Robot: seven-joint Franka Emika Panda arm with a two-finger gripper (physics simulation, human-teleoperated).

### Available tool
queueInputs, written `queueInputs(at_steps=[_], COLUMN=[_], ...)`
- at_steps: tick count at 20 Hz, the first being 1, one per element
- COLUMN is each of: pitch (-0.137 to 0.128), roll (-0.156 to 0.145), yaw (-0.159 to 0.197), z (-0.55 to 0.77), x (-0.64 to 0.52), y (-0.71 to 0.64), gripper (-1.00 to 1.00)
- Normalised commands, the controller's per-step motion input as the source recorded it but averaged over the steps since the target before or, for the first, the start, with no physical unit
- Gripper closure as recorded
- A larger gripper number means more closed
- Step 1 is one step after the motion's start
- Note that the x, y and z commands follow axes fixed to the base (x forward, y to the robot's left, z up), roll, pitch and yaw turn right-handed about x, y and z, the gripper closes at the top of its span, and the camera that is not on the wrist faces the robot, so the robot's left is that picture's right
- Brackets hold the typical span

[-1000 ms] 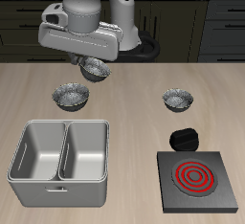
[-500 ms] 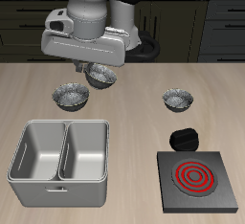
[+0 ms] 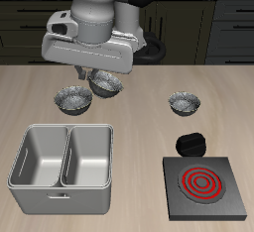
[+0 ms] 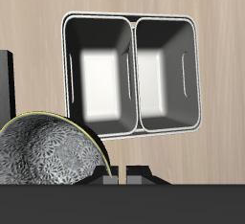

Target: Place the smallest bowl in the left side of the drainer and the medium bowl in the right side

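My gripper pinches a bowl by its rim; I should carry it level until the drainer's compartment sits directly beneath.

Nothing here can be read: no lettering, label, brand or number shows on any bowl, tub, stove or cabinet. The only mark is a plain red spiral coil, lower right.

Both compartments of the drainer stand open from above; a bowl sits just behind its back rim.
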Motion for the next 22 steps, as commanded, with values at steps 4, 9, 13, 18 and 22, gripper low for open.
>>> queueInputs(at_steps=[4,9,13,18,22], pitch=[0.002,0.007,0.008,0.017,0.019], roll=[-0.043,-0.026,-0.012,-0.032,-0.03], yaw=[-0.02,-0.005,0.0,-0.016,-0.026], z=[0.11,0.01,-0.12,-0.16,-0.16], x=[0.39,0.22,0.18,0.08,0.1], y=[-0.08,-0.11,-0.12,-0.11,-0.07], gripper=[1.0,1.0,1.0,1.0,1.0])
